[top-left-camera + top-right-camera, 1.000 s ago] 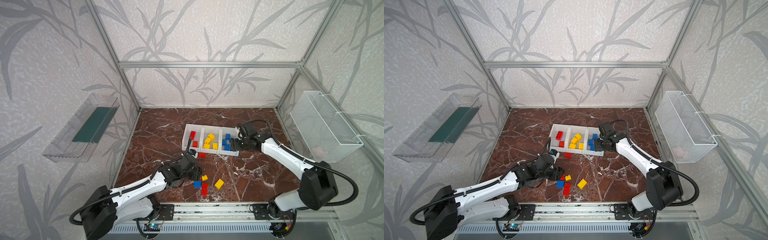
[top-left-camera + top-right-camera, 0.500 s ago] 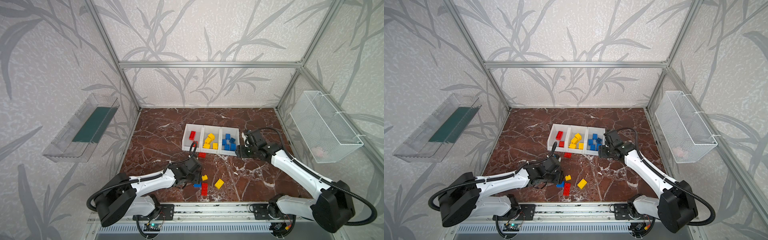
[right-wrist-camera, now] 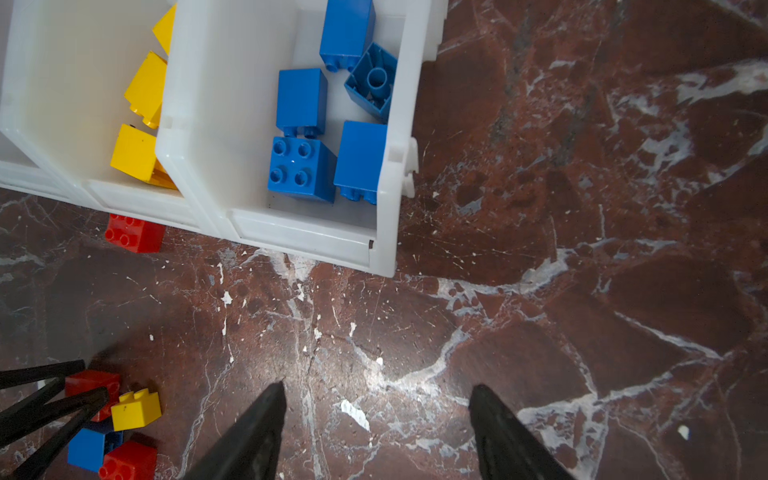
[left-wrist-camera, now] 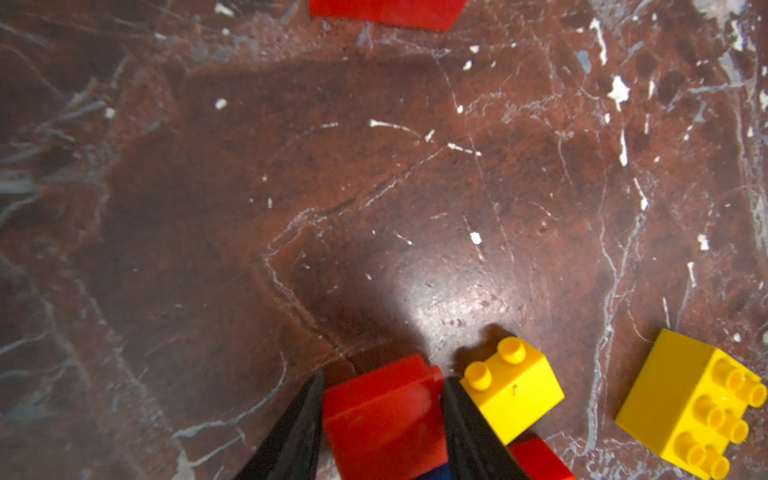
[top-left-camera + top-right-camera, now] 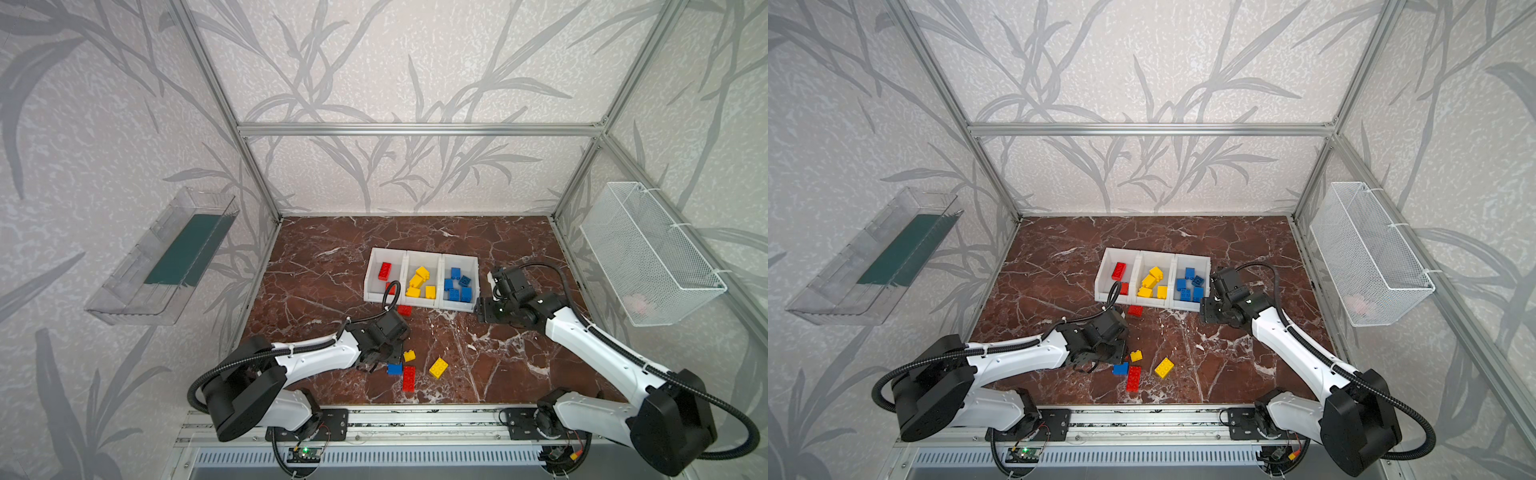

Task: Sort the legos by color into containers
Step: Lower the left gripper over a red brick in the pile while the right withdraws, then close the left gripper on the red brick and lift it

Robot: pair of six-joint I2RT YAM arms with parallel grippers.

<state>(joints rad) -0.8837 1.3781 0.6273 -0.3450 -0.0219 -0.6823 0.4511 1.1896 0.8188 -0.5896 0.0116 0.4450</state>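
Observation:
Three joined white containers [image 5: 422, 254] [image 5: 1156, 252] [image 3: 390, 208] hold red, yellow [image 5: 419, 280] and blue legos [image 3: 301, 168], one colour each. My left gripper [image 4: 382, 378] [image 5: 376, 359] is low over the loose pile, shut on a small red lego [image 4: 384, 415], with a finger against each side. Beside it lie a small yellow lego [image 4: 511, 386] [image 5: 409, 355], a long yellow one [image 4: 690, 411] [image 5: 438, 368], a blue one [image 5: 394, 369] and a long red one [image 5: 409, 378]. My right gripper [image 3: 377, 387] [image 5: 484, 309] hangs open and empty by the blue bin's front right corner.
Another small red lego [image 5: 404, 310] [image 3: 134, 233] lies on the marble floor just in front of the bins. A white wire basket [image 5: 648, 253] hangs on the right wall and a clear tray [image 5: 166, 257] on the left wall.
My left gripper came down onto the loose pile and closed on the red lego. My right gripper left the blue bin and drew back to its front right corner.

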